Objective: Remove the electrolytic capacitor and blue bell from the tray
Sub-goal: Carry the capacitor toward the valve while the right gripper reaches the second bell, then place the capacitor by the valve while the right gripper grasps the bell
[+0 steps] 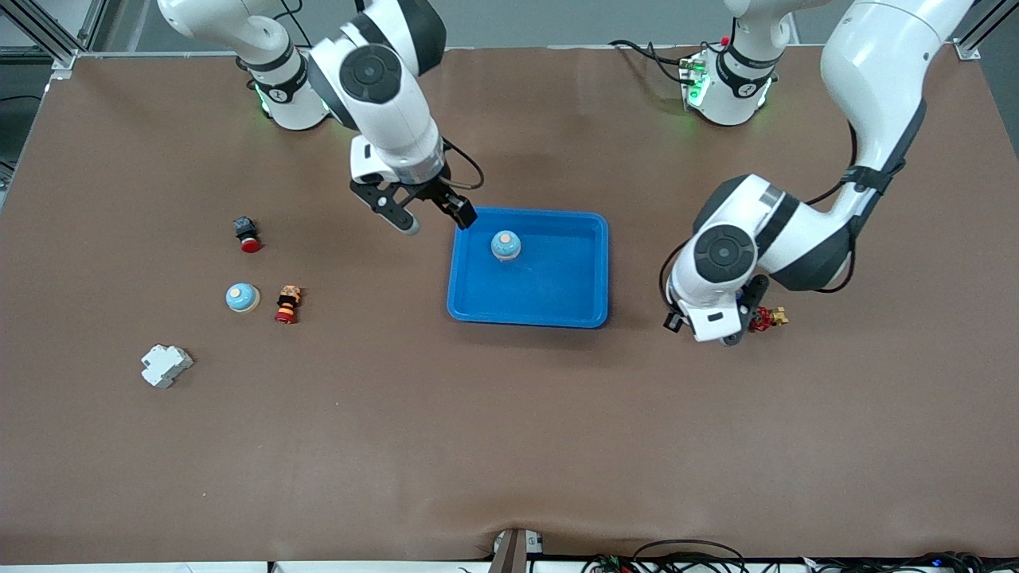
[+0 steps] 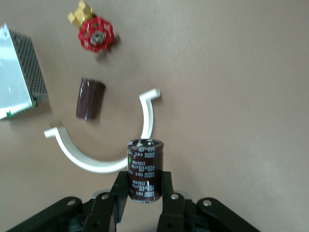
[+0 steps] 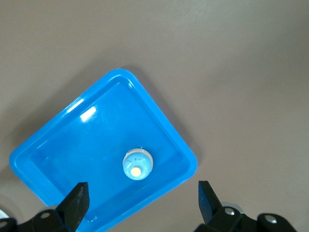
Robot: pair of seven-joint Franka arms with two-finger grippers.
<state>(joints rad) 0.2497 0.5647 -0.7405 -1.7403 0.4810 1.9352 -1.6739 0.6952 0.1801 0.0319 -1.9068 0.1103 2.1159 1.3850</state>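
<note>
Brown table (image 1: pixel 509 446): left gripper (image 2: pixel 145 200) is clamping the capacitor (image 2: pixel 144 169), carrying it clear of the blue tray (image 1: pixel 593 278); right gripper (image 1: pixel 426 211), jaws spread wide, is hovering over the tray's edge, lining up on the blue bell (image 1: pixel 505 245) inside.

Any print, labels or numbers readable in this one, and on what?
"400" is the only legible bit: pale print down the sleeve of the electrolytic capacitor, which the left pincer holds; the other lines on that sleeve are too blurred to read.
The second, lying capacitor, the blue bell and the tray show no readable text.
</note>
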